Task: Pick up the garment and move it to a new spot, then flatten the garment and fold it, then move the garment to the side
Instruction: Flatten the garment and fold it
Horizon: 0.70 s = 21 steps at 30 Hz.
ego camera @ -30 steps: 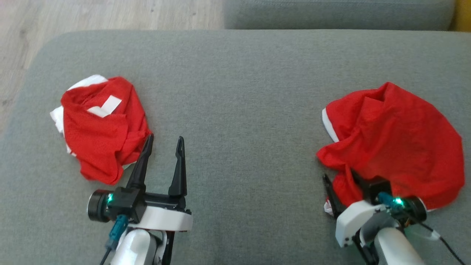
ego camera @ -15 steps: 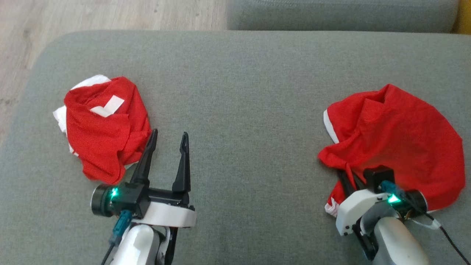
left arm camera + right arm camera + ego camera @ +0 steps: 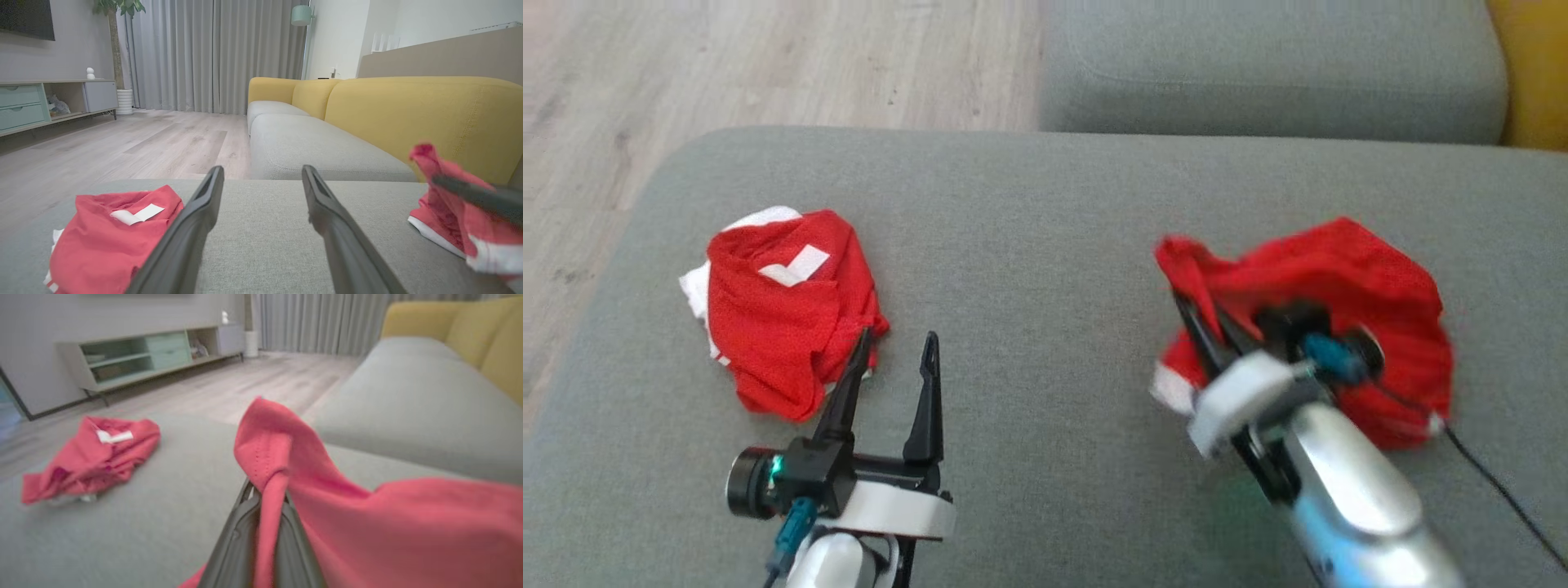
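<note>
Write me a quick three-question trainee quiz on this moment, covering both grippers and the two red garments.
1. True or false: the left gripper is shut on the left garment.
2. Multiple choice: the right gripper holds A) nothing, B) a fold of the right garment, C) a white towel.
3. Short answer: which garment shows a white patch on top?
Key: 1 false, its fingers stand open with nothing between them. 2 B. 3 the left garment, lying on the grey cushion.
</note>
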Motion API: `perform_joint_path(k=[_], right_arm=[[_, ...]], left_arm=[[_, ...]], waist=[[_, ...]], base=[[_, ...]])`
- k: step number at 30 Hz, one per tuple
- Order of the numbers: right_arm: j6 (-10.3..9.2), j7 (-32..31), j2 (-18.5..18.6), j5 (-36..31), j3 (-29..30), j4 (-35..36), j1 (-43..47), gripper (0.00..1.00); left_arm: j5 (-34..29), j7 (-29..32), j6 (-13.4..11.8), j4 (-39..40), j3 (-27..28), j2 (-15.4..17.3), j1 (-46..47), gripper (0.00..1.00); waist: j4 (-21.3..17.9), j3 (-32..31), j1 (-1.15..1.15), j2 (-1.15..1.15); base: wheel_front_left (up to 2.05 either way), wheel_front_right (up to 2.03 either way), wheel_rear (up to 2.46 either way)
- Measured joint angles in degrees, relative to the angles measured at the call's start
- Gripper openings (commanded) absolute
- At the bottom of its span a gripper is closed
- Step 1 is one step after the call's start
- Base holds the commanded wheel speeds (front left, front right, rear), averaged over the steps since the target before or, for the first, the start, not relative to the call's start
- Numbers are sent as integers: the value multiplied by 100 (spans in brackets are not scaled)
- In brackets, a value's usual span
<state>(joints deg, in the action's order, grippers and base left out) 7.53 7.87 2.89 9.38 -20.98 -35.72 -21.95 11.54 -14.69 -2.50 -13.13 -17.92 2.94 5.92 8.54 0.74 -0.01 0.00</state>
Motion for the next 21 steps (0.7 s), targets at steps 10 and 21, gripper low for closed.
perform_joint_path(k=[10,21], right_arm=[[0,402,24,1361,-364,711,-2007,0],[0,182,94,1735,1292,493,-1199,0]], left_arm=[[18,0,-11,43,116,1,-121,100],[-8,0,-49,142,198,1,-285,100]], waist=[[96,-221,0,0],[-266,-141,0,0]], base=[[0,0,0],[0,0,0]])
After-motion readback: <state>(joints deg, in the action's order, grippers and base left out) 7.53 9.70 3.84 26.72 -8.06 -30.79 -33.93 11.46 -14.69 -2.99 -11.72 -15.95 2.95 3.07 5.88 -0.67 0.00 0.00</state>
